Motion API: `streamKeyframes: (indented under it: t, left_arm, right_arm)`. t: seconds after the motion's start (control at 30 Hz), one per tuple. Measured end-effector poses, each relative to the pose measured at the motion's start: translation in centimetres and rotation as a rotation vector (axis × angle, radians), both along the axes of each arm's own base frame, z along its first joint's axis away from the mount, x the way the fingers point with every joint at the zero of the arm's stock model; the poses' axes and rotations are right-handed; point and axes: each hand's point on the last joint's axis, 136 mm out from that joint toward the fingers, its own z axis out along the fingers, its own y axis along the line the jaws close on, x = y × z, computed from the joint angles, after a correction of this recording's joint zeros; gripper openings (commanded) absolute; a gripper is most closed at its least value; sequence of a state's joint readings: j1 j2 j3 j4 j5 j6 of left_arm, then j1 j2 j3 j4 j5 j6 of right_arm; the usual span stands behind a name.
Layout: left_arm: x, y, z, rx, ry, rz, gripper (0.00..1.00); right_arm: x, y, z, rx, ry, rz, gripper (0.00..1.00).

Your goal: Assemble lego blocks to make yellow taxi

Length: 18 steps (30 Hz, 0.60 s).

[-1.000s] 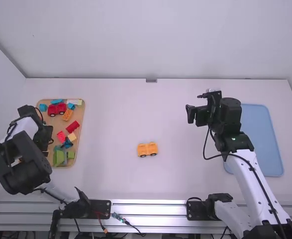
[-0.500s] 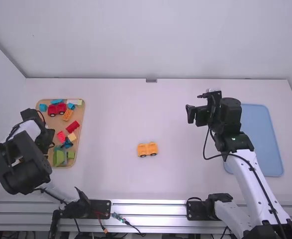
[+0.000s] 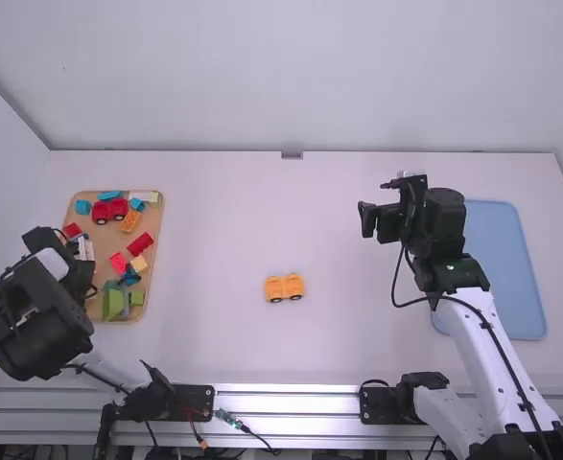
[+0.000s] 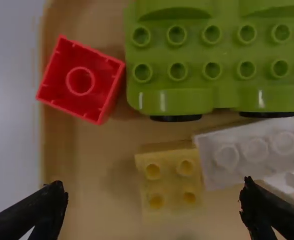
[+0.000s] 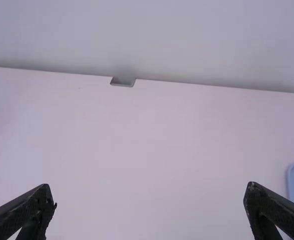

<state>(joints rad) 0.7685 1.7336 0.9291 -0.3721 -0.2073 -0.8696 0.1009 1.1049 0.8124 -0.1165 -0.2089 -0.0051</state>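
Observation:
My left gripper point(image 3: 87, 278) is over the near left part of the wooden tray point(image 3: 154, 251) in the high view. In its wrist view the left gripper point(image 4: 153, 197) stands open above a pale yellow 2x2 brick point(image 4: 171, 182), which lies between its fingers and beside a white brick point(image 4: 254, 150). A green car base point(image 4: 194, 65) and a red brick point(image 4: 80, 80) lie nearby. The orange-yellow car base point(image 3: 284, 287) rests on wheels at mid table. My right gripper point(image 3: 380, 220) is held up at the right; in its own view the right gripper point(image 5: 149, 200) is open and holds nothing.
The tray also holds a red car base point(image 3: 110, 211), an orange piece point(image 3: 130, 221), a red brick point(image 3: 140, 243), a yellow brick point(image 3: 139, 264), and several blue and green blocks. A blue tray point(image 3: 517, 278) lies at the right, partly behind the right arm.
The left arm has shifted left and toward the camera, uncovering a red brick and white pieces at the tray's left side. The right arm and the orange-yellow car base are unmoved.

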Motion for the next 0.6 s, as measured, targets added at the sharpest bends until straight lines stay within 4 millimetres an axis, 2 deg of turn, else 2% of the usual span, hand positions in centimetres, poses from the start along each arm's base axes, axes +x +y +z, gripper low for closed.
streamKeyframes:
  t: [0.13,0.27,0.47,0.6]
  left_arm:
    - [0.8,-0.3,0.0,-0.006,-0.017,-0.052,0.91]
    - [1.4,-0.7,0.0,-0.015,-0.025,-0.089,0.86]
    - [1.4,-0.4,0.0,0.003,-0.029,-0.084,0.85]
    - [0.9,-0.7,-0.8,0.004,-0.018,-0.079,0.84]
  right_arm:
    - [0.0,0.0,0.0,0.000,0.001,0.001,1.00]
    - [0.0,0.0,-0.1,-0.002,0.003,0.003,1.00]
    - [0.0,0.0,-0.1,-0.001,0.004,0.002,1.00]
    - [-0.1,0.0,-0.1,-0.001,0.005,0.002,1.00]
